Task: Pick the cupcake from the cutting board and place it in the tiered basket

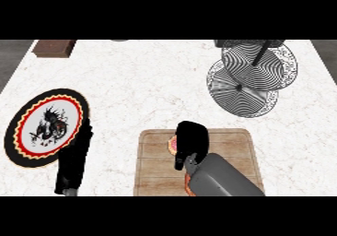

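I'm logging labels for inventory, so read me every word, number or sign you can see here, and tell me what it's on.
None: no word, number or sign can be read anywhere.
The plate bears only a black figure inside a red and yellow ring, no letters.
The cutting board, the basket and the brown block at the counter's far edge show no markings.
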### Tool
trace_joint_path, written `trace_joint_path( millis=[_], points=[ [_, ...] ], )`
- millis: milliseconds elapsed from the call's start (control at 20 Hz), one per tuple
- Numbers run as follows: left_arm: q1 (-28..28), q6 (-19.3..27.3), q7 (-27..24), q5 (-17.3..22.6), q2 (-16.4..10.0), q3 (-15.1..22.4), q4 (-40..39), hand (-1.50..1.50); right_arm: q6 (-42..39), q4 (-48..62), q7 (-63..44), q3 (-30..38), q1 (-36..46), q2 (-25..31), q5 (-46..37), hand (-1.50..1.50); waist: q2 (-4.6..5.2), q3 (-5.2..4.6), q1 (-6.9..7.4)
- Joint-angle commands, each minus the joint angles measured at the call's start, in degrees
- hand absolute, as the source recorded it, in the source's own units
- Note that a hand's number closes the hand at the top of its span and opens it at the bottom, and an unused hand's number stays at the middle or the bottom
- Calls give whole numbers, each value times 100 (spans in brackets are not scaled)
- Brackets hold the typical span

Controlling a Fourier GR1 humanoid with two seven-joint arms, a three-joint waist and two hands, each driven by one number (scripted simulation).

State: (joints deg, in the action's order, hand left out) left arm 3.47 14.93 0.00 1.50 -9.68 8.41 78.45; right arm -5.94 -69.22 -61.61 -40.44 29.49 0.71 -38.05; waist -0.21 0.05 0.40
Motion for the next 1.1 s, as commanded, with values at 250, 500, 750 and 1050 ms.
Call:
trace_joint_path(
  millis=[250,500,750,1050],
  points=[
    [138,-75,271,-92,26,26,336,0,865,370,-109,-231,202,-68,-780,150,17,-3,15],
    [236,61,84,25,32,-211,166,0,308,-1064,2768,741,-784,2931,233,150,-21,15,-332],
    [418,11,-16,68,-4,-260,132,0,431,-1388,4513,2117,-1210,4172,1493,150,-33,13,-433],
    [391,60,13,24,66,-231,96,0,39,-2072,5133,3921,-1610,4858,3234,150,-65,-4,-471]
  ],
)
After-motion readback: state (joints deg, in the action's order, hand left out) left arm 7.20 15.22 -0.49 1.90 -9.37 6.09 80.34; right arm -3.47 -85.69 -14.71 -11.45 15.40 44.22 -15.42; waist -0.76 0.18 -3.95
